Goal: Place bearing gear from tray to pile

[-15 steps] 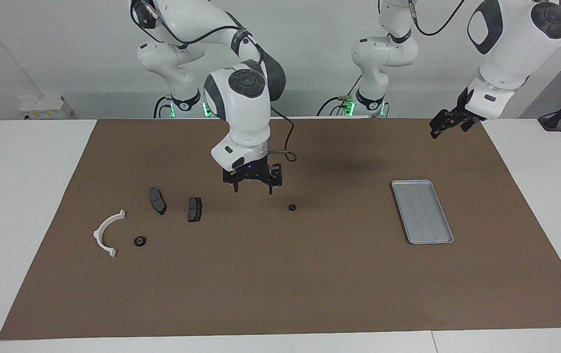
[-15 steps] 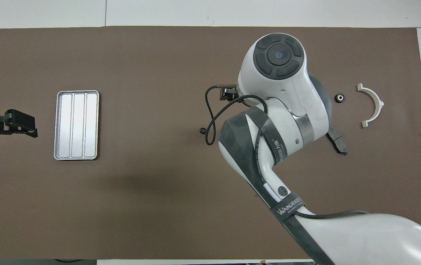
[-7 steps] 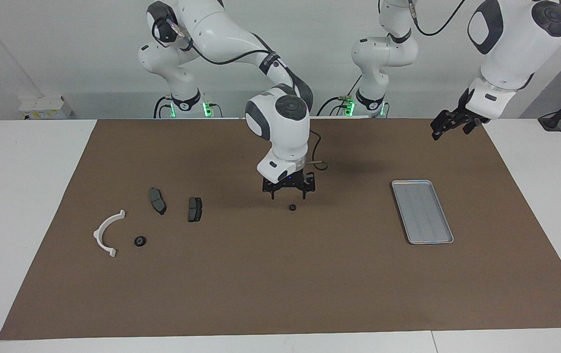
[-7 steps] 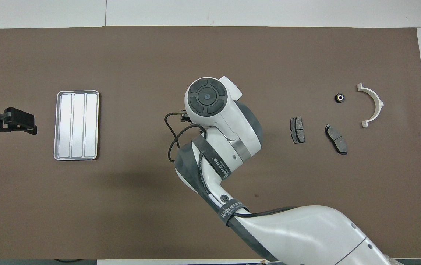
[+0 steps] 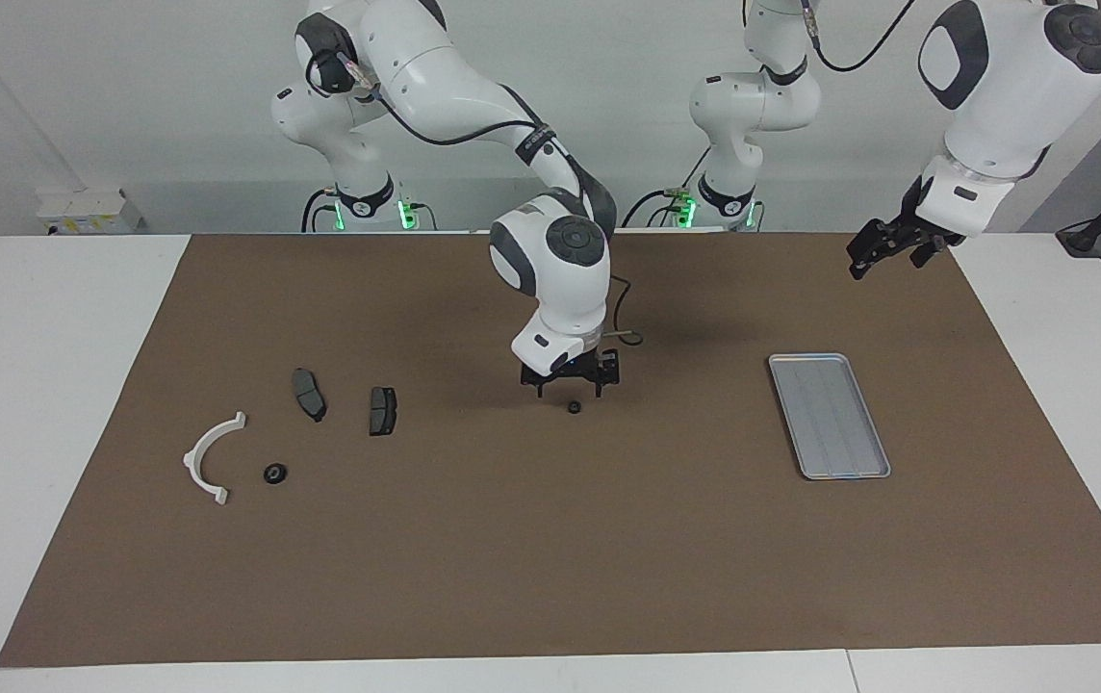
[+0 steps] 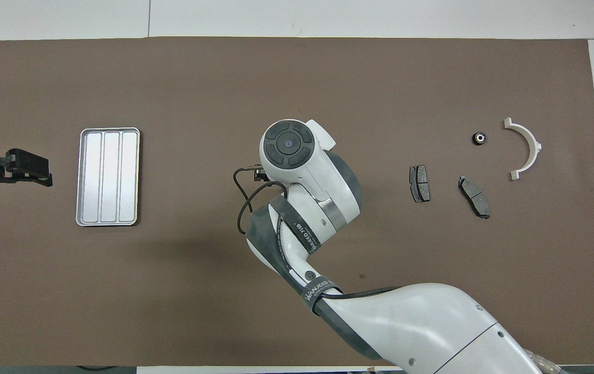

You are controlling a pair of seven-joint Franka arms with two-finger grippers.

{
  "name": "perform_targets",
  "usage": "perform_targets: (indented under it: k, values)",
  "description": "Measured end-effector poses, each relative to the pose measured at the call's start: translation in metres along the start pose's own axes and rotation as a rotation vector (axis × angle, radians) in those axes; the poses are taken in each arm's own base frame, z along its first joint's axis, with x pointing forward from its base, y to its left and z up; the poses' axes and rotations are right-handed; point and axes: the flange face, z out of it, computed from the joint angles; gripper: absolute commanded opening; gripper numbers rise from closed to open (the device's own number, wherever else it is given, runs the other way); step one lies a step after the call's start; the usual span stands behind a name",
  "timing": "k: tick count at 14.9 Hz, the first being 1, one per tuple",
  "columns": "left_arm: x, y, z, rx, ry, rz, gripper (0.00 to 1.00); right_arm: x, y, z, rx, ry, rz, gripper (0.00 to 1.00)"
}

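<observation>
A small black bearing gear lies on the brown mat between the tray and the pile. It is hidden under the arm in the overhead view. My right gripper hangs open and empty, low over the gear. The silver tray is empty and also shows in the overhead view. The pile holds a white half-ring bracket, two dark brake pads and another small black gear. My left gripper waits in the air off the tray's end.
The brown mat covers most of the white table. In the overhead view the right arm's wrist covers the middle of the mat. The pile parts lie toward the right arm's end.
My right gripper has swung from beside the brake pads toward the tray and come down low over the lone gear. The left arm has hardly moved.
</observation>
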Motion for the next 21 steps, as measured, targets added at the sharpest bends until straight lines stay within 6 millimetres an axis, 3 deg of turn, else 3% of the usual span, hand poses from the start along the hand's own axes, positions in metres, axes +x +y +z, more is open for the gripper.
perform_targets:
  k: [9,21]
  values:
    - [0.0,0.0,-0.002,0.001,-0.012,0.001,1.0,-0.012,-0.001,0.033,0.015,0.002,-0.008,0.98]
    - [-0.001,0.002,-0.002,0.002,-0.016,0.005,1.0,-0.015,0.001,0.044,0.033,0.025,-0.008,0.94]
